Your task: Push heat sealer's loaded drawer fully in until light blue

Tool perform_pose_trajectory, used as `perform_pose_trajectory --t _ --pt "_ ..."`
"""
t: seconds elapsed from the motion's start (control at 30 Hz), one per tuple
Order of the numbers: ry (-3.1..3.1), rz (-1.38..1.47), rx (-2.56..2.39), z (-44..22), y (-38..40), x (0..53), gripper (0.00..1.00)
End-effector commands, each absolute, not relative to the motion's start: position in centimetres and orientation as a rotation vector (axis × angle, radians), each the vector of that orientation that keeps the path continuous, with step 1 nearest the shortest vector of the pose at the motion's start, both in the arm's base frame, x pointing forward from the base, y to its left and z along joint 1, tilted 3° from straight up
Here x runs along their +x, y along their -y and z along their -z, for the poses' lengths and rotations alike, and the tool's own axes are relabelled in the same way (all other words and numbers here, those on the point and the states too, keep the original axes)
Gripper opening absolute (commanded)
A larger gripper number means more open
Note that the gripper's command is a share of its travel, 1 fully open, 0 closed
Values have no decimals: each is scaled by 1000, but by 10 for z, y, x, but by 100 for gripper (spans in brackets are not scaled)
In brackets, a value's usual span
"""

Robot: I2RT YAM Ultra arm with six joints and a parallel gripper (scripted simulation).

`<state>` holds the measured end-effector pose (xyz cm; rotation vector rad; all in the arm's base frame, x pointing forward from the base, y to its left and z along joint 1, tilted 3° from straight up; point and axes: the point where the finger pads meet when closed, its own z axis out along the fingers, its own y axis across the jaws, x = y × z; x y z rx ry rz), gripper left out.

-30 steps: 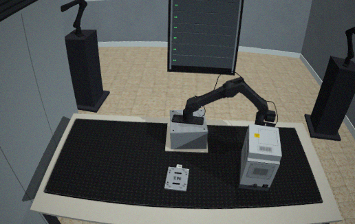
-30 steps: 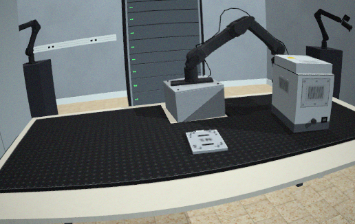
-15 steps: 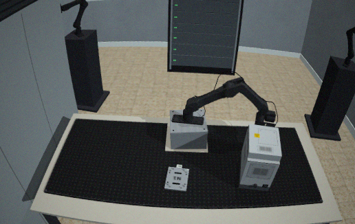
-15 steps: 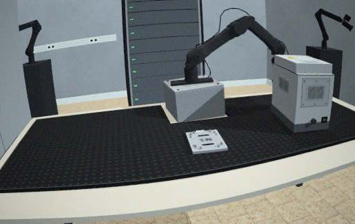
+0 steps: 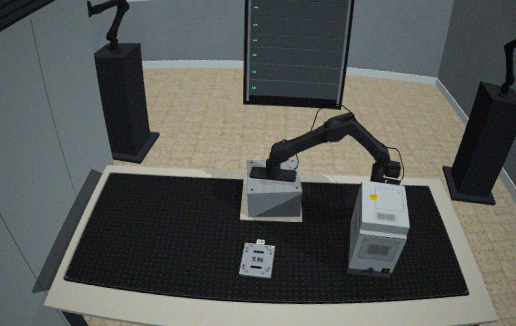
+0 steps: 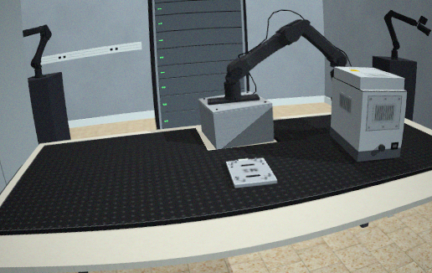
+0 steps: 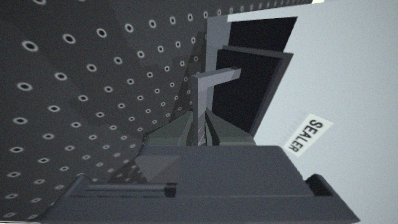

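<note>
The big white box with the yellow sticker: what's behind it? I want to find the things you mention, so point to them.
Behind the white box (image 5: 379, 255) (image 6: 367, 117), the arm's wrist (image 5: 380, 170) shows from above. The gripper there is covered in both room views, as is the box's far face.

And here's the pale-rimmed table (image 5: 249, 311) (image 6: 208, 239), topped by a black dotted mat (image 5: 159, 240) (image 6: 133, 180) (image 7: 75, 110)! Lying flat on that mat, a light plate (image 5: 257, 267) (image 6: 252, 177) with two dark slots; well apart, the boxy white heat sealer (image 5: 381, 225) (image 6: 351, 109) (image 7: 350, 65) stands upright, while a grey block (image 5: 274, 202) (image 6: 242, 126) sits in the mat's cutout.

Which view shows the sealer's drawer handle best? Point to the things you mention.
The wrist view: the drawer handle (image 7: 199, 95) runs between the fingers there. In the top and exterior views, the heat sealer (image 5: 383, 205) (image 6: 347, 113) hides it.
</note>
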<state>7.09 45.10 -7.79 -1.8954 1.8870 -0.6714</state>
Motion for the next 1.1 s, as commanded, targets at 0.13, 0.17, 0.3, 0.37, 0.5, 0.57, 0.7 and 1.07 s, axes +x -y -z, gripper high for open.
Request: perform_pose_trajectory --t 0.13,0.17,0.3,0.37,0.5,0.57,0.7,1.07 --pt "-1877 626 -1858 61 -461 76 0" --pt "-1877 626 -1858 61 -461 76 0" --pt "-1877 626 -1858 61 -461 76 0" --pt "-1877 626 -1858 61 -461 76 0" --pt "-1881 640 -1862 64 -457 81 0" --pt "-1881 640 -1862 64 -457 85 0" --pt "-1881 641 -1861 64 -456 91 0" --pt "-1881 640 -1860 63 -456 106 0"
